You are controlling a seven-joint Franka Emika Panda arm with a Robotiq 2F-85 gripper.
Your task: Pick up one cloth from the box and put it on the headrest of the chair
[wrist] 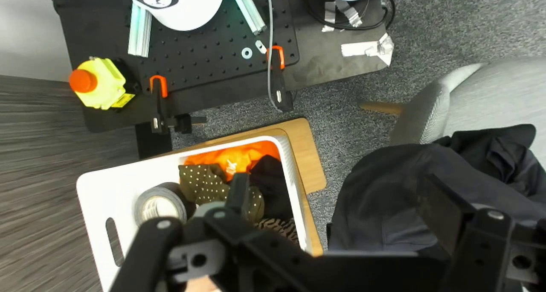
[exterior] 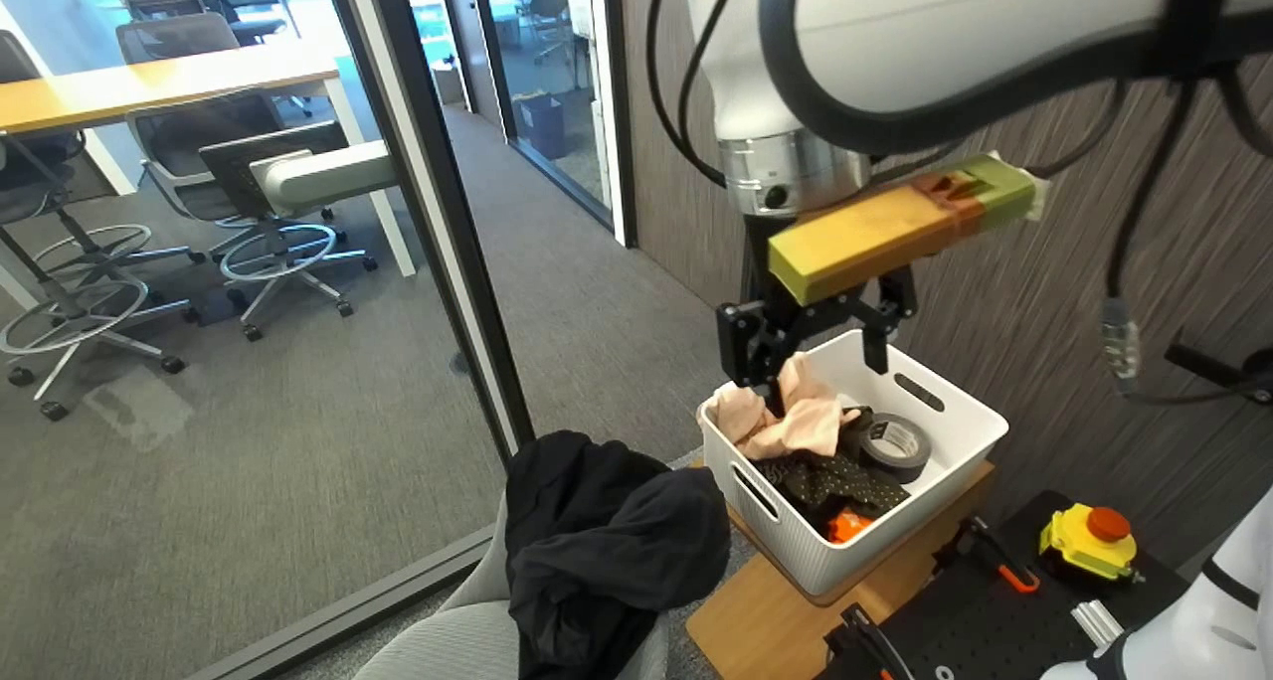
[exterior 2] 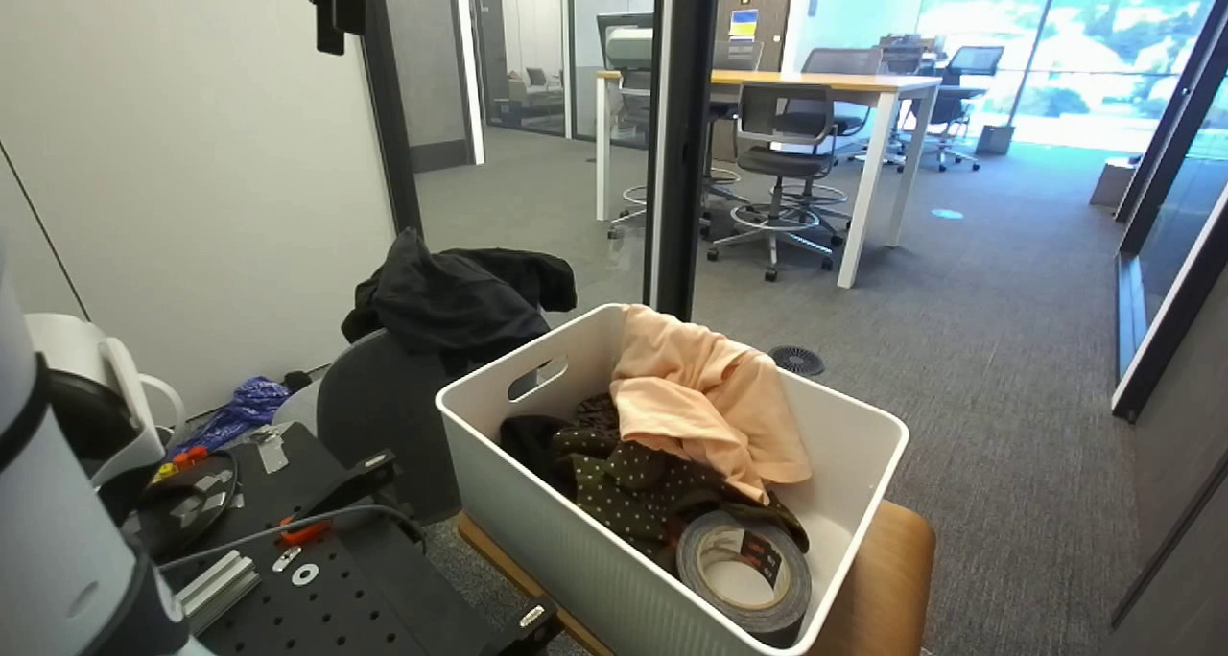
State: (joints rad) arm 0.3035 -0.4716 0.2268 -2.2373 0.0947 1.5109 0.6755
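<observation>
The white box [exterior: 915, 516] holds a peach cloth [exterior 2: 710, 387] draped against one wall. A dark polka-dot cloth [exterior 2: 624, 479], an orange cloth [wrist: 256, 151], a black cloth [wrist: 271, 176] and an animal-print cloth [wrist: 279, 228] also lie in it. The grey chair [exterior: 448, 645] stands beside the box, with a black cloth [exterior: 612, 541] over its backrest. My gripper [exterior: 825, 377] is open and empty above the box in an exterior view. In the wrist view the open fingers of the gripper [wrist: 335, 185] span the box edge and the chair's black cloth. The headrest's top is hidden under that cloth.
A roll of grey tape [exterior 2: 748, 574] lies in the box. The box stands on a wooden stool [wrist: 307, 155]. A black table [wrist: 204, 61] with clamps and a yellow-red emergency stop [wrist: 98, 83] is close by. A glass partition post [exterior: 438, 213] rises behind the chair.
</observation>
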